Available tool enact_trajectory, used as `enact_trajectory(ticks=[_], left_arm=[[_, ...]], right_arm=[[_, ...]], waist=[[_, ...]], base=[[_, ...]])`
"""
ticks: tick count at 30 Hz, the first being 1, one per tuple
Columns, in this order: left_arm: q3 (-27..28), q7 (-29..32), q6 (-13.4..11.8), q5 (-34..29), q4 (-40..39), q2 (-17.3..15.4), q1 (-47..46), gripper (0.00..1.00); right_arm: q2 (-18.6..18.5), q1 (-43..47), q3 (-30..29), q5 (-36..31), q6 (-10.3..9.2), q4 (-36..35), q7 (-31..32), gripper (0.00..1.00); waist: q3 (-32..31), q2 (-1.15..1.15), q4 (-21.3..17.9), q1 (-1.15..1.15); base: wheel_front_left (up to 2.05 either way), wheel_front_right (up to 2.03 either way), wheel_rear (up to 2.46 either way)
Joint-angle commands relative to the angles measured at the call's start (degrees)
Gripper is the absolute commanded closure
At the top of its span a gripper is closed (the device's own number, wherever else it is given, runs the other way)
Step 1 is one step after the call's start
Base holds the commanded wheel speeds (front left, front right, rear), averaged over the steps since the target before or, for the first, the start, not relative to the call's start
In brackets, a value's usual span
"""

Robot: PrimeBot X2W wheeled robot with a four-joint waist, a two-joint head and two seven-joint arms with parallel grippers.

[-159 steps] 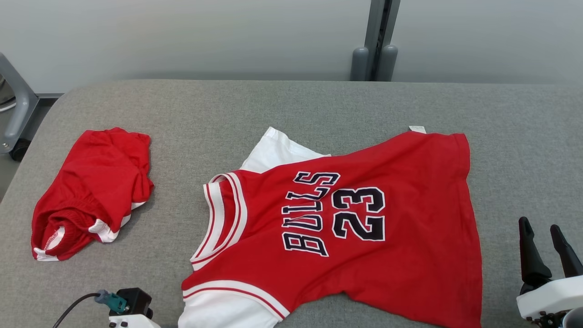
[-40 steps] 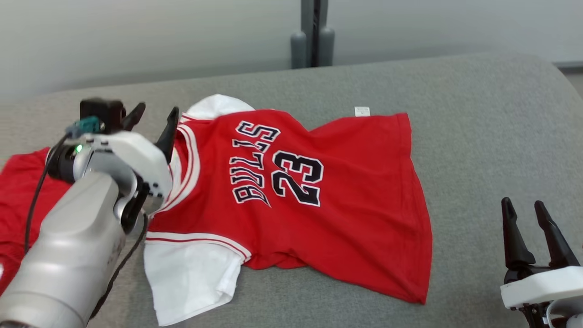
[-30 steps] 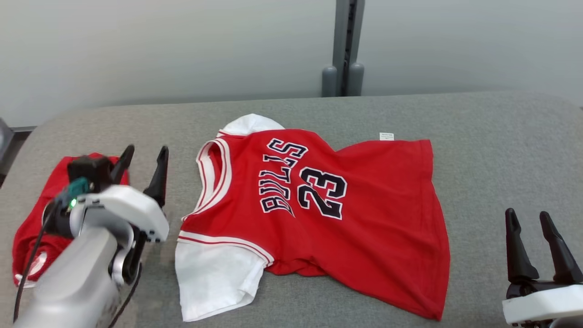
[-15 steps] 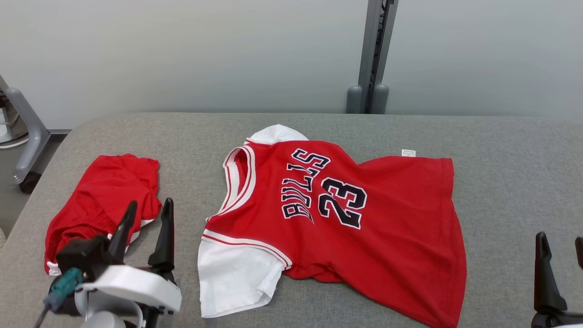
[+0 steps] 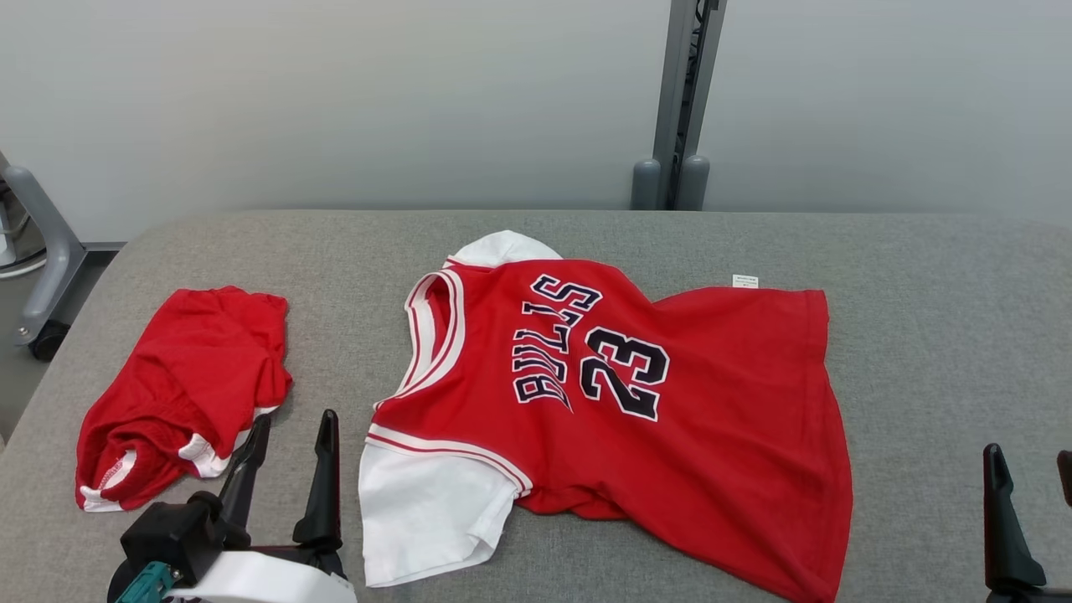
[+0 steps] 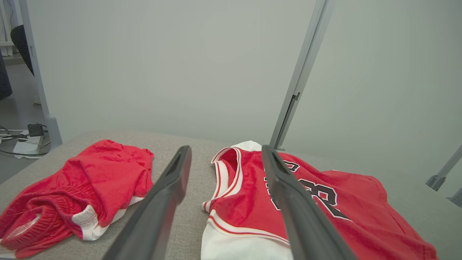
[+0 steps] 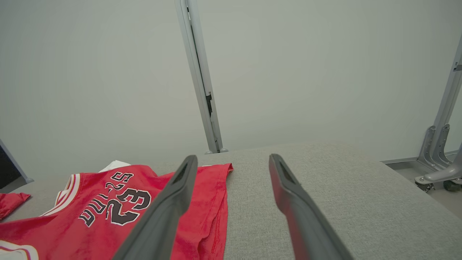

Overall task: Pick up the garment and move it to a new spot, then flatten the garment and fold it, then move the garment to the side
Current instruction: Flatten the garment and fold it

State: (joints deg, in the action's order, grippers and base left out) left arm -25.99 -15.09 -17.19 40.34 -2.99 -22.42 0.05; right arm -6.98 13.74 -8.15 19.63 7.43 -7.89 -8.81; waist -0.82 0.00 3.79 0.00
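Grey fabric desk [image 5: 921, 276]: carries two garments; a pale wall and an upright grey post [image 5: 680, 100] stand behind its far edge.
Red jersey [image 5: 695, 435]: lies front-up at the middle of the desk, collar toward the robot's left, hem toward its right. The dark "BULLS 23" lettering reads sideways. The cloth is not fully flat and is rippled along the near edge.
Near sleeve [image 5: 427, 511]: white, spread out at the jersey's near-left corner.
Far sleeve [image 5: 502, 247]: white, showing only as a rounded patch beyond the collar.
White tag [image 5: 744, 281]: at the far corner of the hem, resting on the desk.
Red shorts [image 5: 184, 377]: bunched heap with white trim, left of the jersey and apart from it.
Left pincer [image 5: 295, 419]: at the near edge, between the shorts and the near sleeve. Its fingers are spread wide with nothing between them; it touches neither garment.
Right pincer [image 5: 1028, 456]: at the near right corner, well apart from the hem. Its fingers stand apart and hold nothing.
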Motion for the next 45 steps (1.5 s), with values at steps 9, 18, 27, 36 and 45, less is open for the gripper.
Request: enact_trajectory(ticks=[9,18,27,36,45], left_arm=[[-0.1,0.3,1.5,-1.5,1.1,0.3,0.2,0.0],[-2.1,12.8,-0.5,3.7,4.5,-0.1,1.6,0.0],[-5.5,22.7,-1.7,4.6,5.6,-1.6,0.1,0.0],[-7.8,27.0,0.0,6.0,9.1,-0.4,-2.1,0.0],[-9.7,28.5,3.2,6.7,16.1,1.9,-6.0,0.0]], right_arm=[[-0.5,0.4,0.7,0.2,0.12,-0.1,1.2,0.0],[-0.3,1.6,2.9,3.1,0.12,2.9,11.0,0.0],[0.6,0.0,5.7,6.6,0.12,7.6,24.6,0.0],[2.6,-3.6,6.7,8.8,0.12,13.7,29.6,0.0],[3.5,-7.1,8.3,10.4,0.12,17.9,30.7,0.0]], waist=[[0.0,0.0,-0.1,0.0],[0.1,0.0,-0.2,0.0],[1.8,0.0,0.0,0.0],[4.1,0.0,1.0,0.0],[6.2,0.0,1.2,0.0]], base=[[0.0,0.0,0.0],[0.0,0.0,0.0],[0.0,0.0,0.0],[0.0,0.0,0.0],[0.0,0.0,0.0]])
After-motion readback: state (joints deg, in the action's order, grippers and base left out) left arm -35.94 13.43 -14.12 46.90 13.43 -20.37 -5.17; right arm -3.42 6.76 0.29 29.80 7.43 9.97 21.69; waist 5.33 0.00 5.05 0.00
